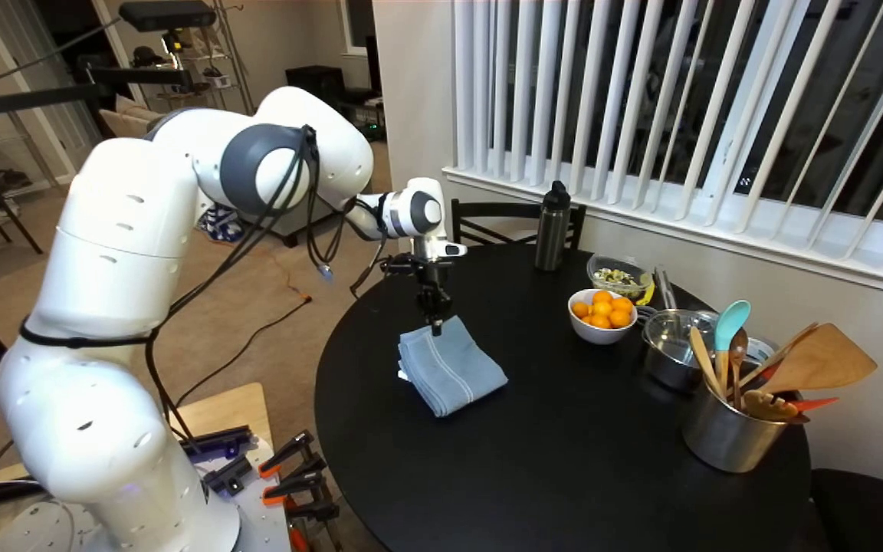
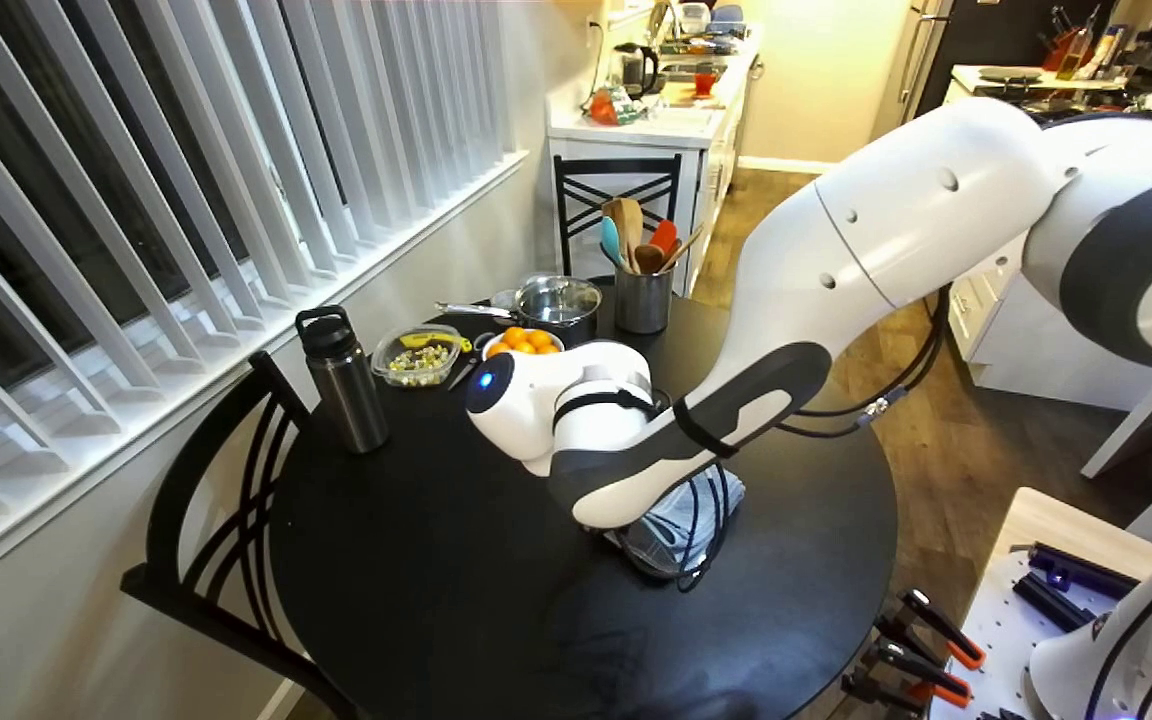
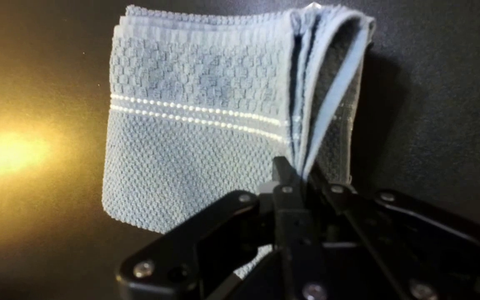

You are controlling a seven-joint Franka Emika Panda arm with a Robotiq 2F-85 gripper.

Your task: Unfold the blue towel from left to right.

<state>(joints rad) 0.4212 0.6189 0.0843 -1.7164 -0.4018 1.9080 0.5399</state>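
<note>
The blue towel (image 1: 457, 372) lies folded in a thick square on the black table (image 1: 564, 468). It has white double stripes, seen large in the wrist view (image 3: 194, 75). My gripper (image 1: 436, 326) points down at the towel's far edge. In the wrist view the gripper (image 3: 300, 177) is shut on several upper layers of the towel's right edge. These layers are pinched up into a loop, with a lower layer lying beneath on the table. In an exterior view the arm hides the gripper and part of the towel (image 2: 691, 515).
A bowl of oranges (image 1: 601, 316), a clear food container (image 1: 616, 277), a pot (image 1: 671, 360), a utensil holder (image 1: 729, 433) and a metal bottle (image 1: 553, 230) stand on the table. Clamps (image 1: 300, 475) sit by the robot base. A chair (image 2: 236, 520) stands against the table.
</note>
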